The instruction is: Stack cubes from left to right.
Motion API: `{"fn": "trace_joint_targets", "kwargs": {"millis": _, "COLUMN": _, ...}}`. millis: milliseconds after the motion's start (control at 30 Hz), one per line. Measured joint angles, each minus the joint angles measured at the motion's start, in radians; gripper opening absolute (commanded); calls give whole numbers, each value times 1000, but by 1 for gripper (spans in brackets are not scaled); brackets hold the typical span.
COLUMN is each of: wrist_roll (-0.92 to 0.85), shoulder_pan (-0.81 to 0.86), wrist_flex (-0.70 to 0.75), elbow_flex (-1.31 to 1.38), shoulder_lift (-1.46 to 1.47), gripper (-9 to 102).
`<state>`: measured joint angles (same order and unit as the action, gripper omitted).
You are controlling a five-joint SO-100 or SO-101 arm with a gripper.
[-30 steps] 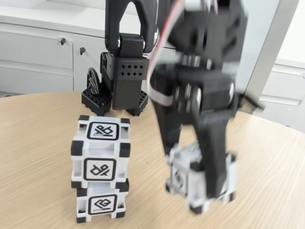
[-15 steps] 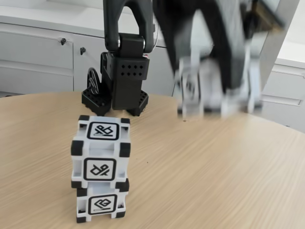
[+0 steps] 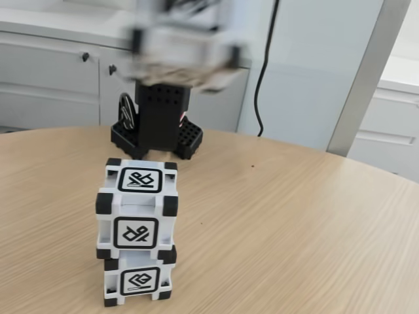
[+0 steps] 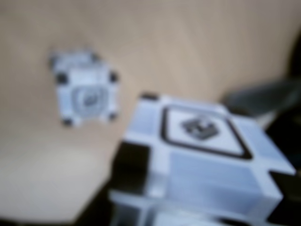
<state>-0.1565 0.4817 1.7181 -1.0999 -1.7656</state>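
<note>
Two white cubes with black corners stand stacked at the front left of the fixed view: the upper cube (image 3: 139, 208) rests on the lower cube (image 3: 139, 279). A third cube (image 3: 185, 51), smeared by motion, hangs high at the top, up and slightly right of the stack, with my gripper (image 3: 185, 39) shut on it. In the wrist view this held cube (image 4: 202, 146) fills the lower right, dark fingers (image 4: 127, 165) beside it. The stack (image 4: 85, 94) shows from above at the upper left, well below the held cube.
The arm's black base (image 3: 160, 124) stands at the back of the round wooden table (image 3: 294, 222). White cabinets (image 3: 52, 72) and a black cable (image 3: 265, 65) are behind. The table edge curves off at the right.
The gripper has lifted the third cube off the table at the right and swung it up and to the left, to high above the stack. The stack has not moved.
</note>
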Motion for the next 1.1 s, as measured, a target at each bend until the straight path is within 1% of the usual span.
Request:
{"fn": "trace_joint_targets", "kwargs": {"millis": 67, "wrist_roll": -15, "shoulder_pan": 26, "wrist_flex": 0, "elbow_flex": 0, "shoulder_lift": 32, "gripper": 16}}
{"fn": "trace_joint_targets", "kwargs": {"millis": 367, "wrist_roll": -51, "shoulder_pan": 38, "wrist_flex": 0, "elbow_flex": 0, "shoulder_lift": 94, "gripper": 16}}
{"fn": "trace_joint_targets", "kwargs": {"millis": 633, "wrist_roll": -78, "shoulder_pan": 32, "wrist_flex": 0, "elbow_flex": -153, "shoulder_lift": 94, "gripper": 15}}
{"fn": "trace_joint_targets", "kwargs": {"millis": 900, "wrist_roll": -91, "shoulder_pan": 37, "wrist_flex": 0, "elbow_flex": -186, "shoulder_lift": 94, "gripper": 15}}
{"fn": "trace_joint_targets", "kwargs": {"millis": 1100, "wrist_roll": -100, "shoulder_pan": 81, "wrist_flex": 0, "elbow_flex": -252, "shoulder_lift": 94, "gripper": 15}}
